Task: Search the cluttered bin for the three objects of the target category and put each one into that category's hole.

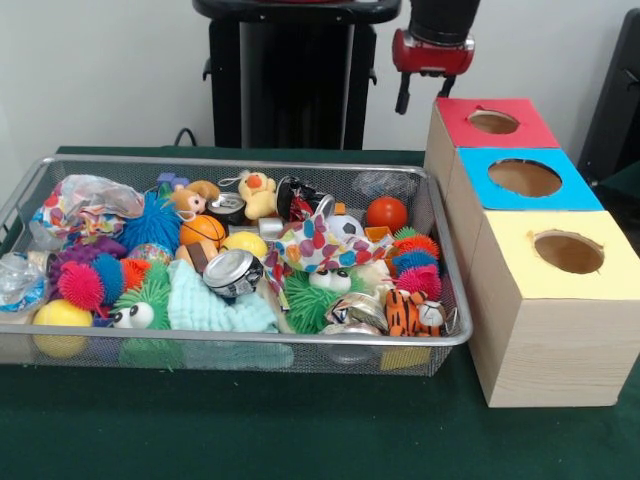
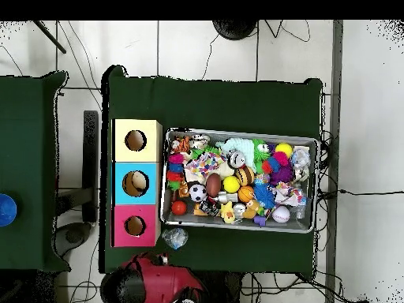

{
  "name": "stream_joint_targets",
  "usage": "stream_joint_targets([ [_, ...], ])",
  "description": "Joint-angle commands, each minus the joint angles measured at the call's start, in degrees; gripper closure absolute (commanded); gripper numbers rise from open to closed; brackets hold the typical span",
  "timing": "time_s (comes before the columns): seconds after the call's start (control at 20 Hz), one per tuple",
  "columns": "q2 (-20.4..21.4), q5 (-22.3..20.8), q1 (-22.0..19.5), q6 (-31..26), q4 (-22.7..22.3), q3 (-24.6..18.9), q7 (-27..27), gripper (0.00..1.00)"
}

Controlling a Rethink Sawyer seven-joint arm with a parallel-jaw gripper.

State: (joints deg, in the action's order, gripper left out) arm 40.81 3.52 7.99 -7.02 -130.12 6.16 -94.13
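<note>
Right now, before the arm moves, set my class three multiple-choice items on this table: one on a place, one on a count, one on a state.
1. Which box stands nearest the robot's pedestal?
A. the yellow-topped box
B. the blue-topped box
C. the red-topped box

2. How many boxes with a hole stand beside the bin?
A. two
B. three
C. four

3. The bin is:
A. empty
B. heaped with toys
C. tipped on its side

Answers:
1 C: in the front view, the red top lies farthest back, by the pedestal.
2 B: three boxes stand in a row, each with one hole.
3 B: balls, spiky toys and a can fill it, and it sits flat.
</note>
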Motion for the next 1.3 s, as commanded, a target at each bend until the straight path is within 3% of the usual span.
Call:
stream_joint_targets([
  [0.05, -2.22, 6.34, 2.6, 4.51, -1.52, -1.33, -18.71, 0.0],
  [0.45, -5.67, 1.65, 4.62, 10.5, 1.15, 4.12, -15.81, 0.0],
  [0.95, -8.79, 1.84, 6.6, 16.14, 2.43, 6.93, -14.27, 0.0],
  [1.3, -14.24, 2.59, 5.38, 25.22, 1.92, 3.85, -18.34, 0.0],
])
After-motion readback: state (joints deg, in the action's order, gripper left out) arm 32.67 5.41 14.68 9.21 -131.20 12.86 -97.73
